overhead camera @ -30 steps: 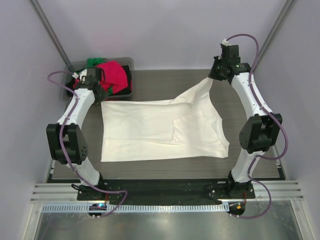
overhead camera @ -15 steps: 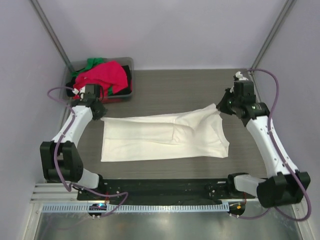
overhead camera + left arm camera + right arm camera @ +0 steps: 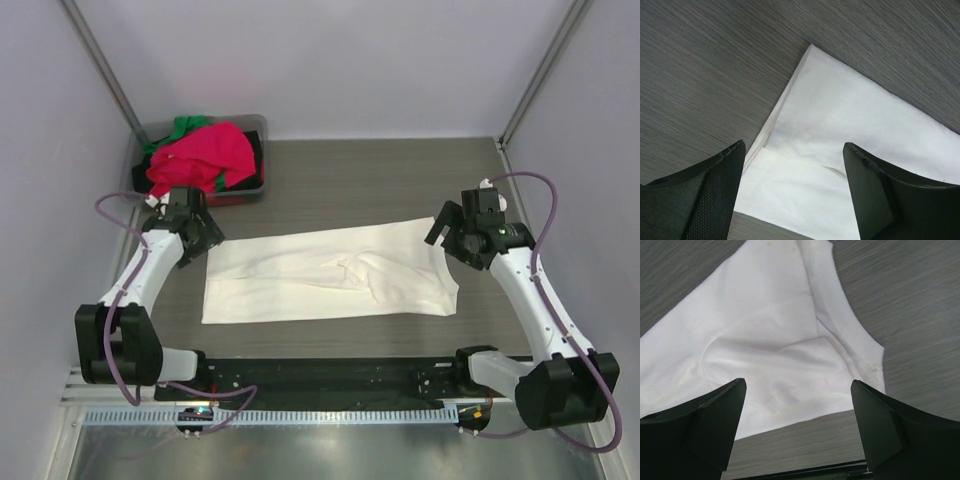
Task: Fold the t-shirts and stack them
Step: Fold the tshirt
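Note:
A large cream-white t-shirt [image 3: 320,272] lies folded lengthwise into a long band across the dark table. My left gripper [image 3: 205,240] hovers open just over its far left corner. In the left wrist view the cloth [image 3: 850,115] lies flat below the spread left gripper [image 3: 794,145], nothing between the fingers. My right gripper [image 3: 445,232] is open above the shirt's far right end. The right wrist view shows the creased cloth [image 3: 765,335] under the right gripper [image 3: 798,382], not touching it. More t-shirts, a pink-red one [image 3: 205,155] and a green one [image 3: 185,125], are heaped in the bin.
The grey plastic bin [image 3: 245,117] stands at the table's back left corner, just behind the left arm. Bare wood-grain table [image 3: 350,180] stretches behind the shirt. Slanted metal posts [image 3: 100,70] rise at the back corners. The black base rail [image 3: 320,375] runs along the near edge.
Both grippers carried the shirt's far edge toward the near side, laying it down, then opened and let go. The right arm swung from the back right down to the shirt's end.

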You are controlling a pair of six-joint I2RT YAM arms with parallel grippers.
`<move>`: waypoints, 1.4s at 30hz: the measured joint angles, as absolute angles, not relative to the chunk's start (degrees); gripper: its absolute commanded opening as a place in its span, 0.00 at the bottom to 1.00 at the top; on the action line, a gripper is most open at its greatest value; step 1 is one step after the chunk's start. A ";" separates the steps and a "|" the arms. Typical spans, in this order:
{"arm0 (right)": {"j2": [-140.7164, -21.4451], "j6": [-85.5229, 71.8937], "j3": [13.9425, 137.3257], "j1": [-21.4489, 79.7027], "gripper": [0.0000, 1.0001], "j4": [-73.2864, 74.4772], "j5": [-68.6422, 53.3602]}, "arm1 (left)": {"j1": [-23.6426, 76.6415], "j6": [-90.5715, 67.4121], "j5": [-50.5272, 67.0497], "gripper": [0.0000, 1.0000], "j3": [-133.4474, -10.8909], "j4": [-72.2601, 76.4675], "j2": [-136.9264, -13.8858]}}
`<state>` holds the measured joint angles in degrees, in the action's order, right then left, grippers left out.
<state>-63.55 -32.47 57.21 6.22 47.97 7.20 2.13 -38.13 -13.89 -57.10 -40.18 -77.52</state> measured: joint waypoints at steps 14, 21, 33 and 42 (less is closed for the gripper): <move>-86.98 -43.40 52.90 10.72 0.94 30.87 -8.64 | 19.16 -35.07 -9.67 0.72 -64.16 -38.00 -97.47; -97.34 -45.17 58.52 3.40 0.94 30.85 -12.80 | 20.01 -35.57 -8.36 0.72 -64.40 -37.87 -102.24; -133.51 -43.00 110.74 2.31 0.94 37.39 -12.03 | 31.59 -45.01 -3.09 0.72 -61.52 -36.53 -100.27; -154.69 -42.09 141.97 6.35 0.95 28.47 -20.91 | 48.64 -63.57 17.96 0.73 -63.37 -20.75 -105.80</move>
